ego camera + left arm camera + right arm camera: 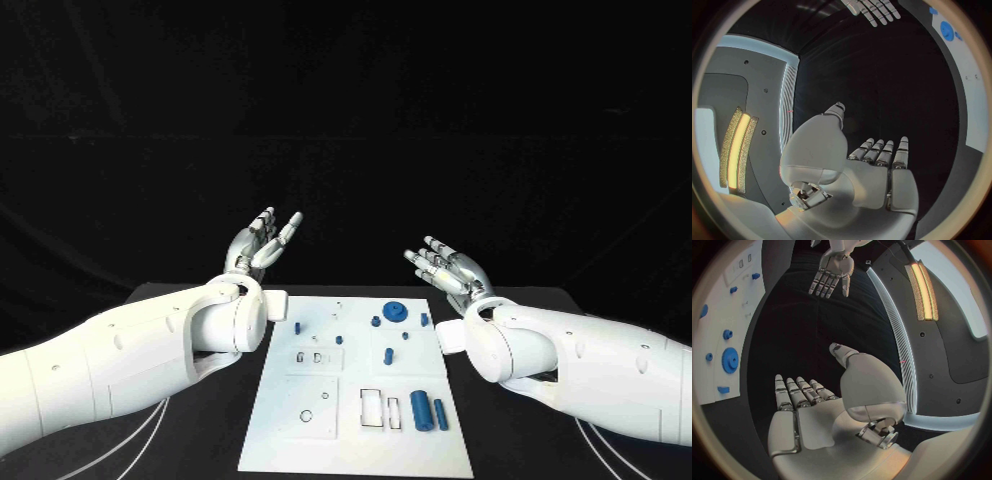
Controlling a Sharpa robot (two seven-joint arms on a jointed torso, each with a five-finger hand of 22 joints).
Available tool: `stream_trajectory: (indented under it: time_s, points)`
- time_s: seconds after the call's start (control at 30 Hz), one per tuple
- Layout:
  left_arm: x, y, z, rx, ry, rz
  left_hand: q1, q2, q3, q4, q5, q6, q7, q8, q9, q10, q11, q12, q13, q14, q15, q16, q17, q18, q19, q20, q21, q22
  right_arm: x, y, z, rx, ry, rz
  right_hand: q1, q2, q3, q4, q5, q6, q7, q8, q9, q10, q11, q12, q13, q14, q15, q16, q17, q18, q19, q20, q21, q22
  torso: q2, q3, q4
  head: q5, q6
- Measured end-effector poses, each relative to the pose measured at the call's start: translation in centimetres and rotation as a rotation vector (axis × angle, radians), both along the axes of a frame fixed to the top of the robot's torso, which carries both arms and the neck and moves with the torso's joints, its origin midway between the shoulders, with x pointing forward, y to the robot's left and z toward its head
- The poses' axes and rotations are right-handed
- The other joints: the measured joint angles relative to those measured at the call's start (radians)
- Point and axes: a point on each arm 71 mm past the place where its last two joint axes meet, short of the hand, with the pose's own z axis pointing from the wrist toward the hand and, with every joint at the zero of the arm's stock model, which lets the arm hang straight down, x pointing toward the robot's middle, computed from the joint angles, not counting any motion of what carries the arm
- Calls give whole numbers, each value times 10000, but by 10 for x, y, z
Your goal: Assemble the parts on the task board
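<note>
Fingers (274, 232) of the left silver hand (260, 245) are spread and straight, palm turned inward, holding nothing; the hand is raised past the far left corner of the white rectangular task board (325, 440). Right silver hand (450, 265) likewise has its fingers apart and empty, raised past the board's far right corner. Both hands are clear of the board and well apart from each other, palms facing. Left wrist view confirms an empty palm with extended fingers (879, 152); right wrist view the same (798, 392), with the left hand across from it (832, 272).

Task board lies flat in the middle of the black counter (202, 440), long side running from near edge to far edge. Small blue plastic parts lie on it: a round blue gear disc (394, 308) near the far edge, a smaller blue knob (375, 321) just beside it, a short blue peg (424, 320) toward the far right side, a small blue piece (299, 326) toward the far left side, a blue pin (388, 354) around the middle. Two blue cylinders (428, 410) lie side by side near the right edge toward the near end, beside rectangular outlined slots (372, 407). A small ring outline (306, 415) sits on the near left part of the board. Nothing on the board is touched by either hand.
</note>
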Motion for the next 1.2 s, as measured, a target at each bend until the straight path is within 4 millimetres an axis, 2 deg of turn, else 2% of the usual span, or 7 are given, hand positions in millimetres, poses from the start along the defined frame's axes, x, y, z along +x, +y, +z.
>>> stream_trajectory:
  time_s: [0.1,0.3,0.47,0.5,0.67,0.83,1.2]
  points:
    - [0,-1,0,-103,-4,-126,206,5,41,41,53,30,29,0,5,6,6,0,9,30,30,0,5,0,18,54,0,0,3,1,1,47,98,593,398,-34,165,-164,60,349,24,146,85,463,57,116,57,442,49,132,86,0,316,25,149,67,0,-1,0,-1,0]
    - [0,-1,0,-218,-16,-257,1071,33,56,109,83,1001,79,289,191,1065,368,185,147,1380,447,412,289,153,1048,248,430,206,5,3,1,136,287,1426,1113,-159,456,-683,60,1765,122,665,419,2486,48,560,251,2315,-25,744,444,153,1673,37,704,353,-1,0,0,-1,0]
    - [-3,19,2,-202,-87,-90,1586,37,56,109,83,2831,214,871,556,3211,665,507,317,3666,676,1075,712,153,3769,218,1395,621,18,-13,17,-1666,-1182,1684,1530,-302,704,-1065,9,3228,238,1182,744,4559,-63,907,359,4188,-197,1314,755,311,3069,38,1258,606,115,5,12,-123,-109]
    - [-3,21,2,-196,-96,-58,1675,29,56,109,83,3264,245,1021,641,3768,744,620,368,4246,646,1257,817,156,4352,213,1608,709,19,-15,19,-1986,-1438,1733,1570,-342,758,-1120,-2,3500,260,1268,800,4899,-92,948,362,4524,-236,1413,808,349,3312,37,1355,643,142,9,19,-137,-121]
    - [-8,19,6,-326,-136,-242,2257,-132,150,61,83,5669,503,1881,1144,7085,712,1284,570,6865,309,2164,1360,1026,6060,181,2375,923,18,-11,25,-3295,-2466,2243,1751,-444,1002,-1364,-58,4952,414,1735,1081,6370,-246,1031,379,5994,-452,1826,998,621,4349,26,1778,794,276,28,44,-188,-128]
    - [-15,23,12,-437,-201,-355,2688,-325,246,-25,83,6580,678,2244,1333,7900,502,1343,554,7591,50,2445,1610,1170,6920,60,2753,996,22,-10,35,-4130,-3179,2564,1856,-549,1241,-1462,-103,5971,576,2042,1251,7338,-422,1035,390,7037,-680,2115,1109,775,5138,-20,2144,913,434,43,50,-206,-117]
    - [-35,21,32,-743,-366,-939,3177,-667,417,24,83,7069,817,2365,1394,8853,195,1303,546,8482,-280,2809,2147,1170,7900,-324,3098,996,35,-5,57,-6348,-4354,3352,1963,-790,1458,-1544,-155,7166,799,2347,1412,8827,-790,890,429,8858,-1194,2654,1396,927,6564,-401,3010,1242,956,67,72,-250,-69]
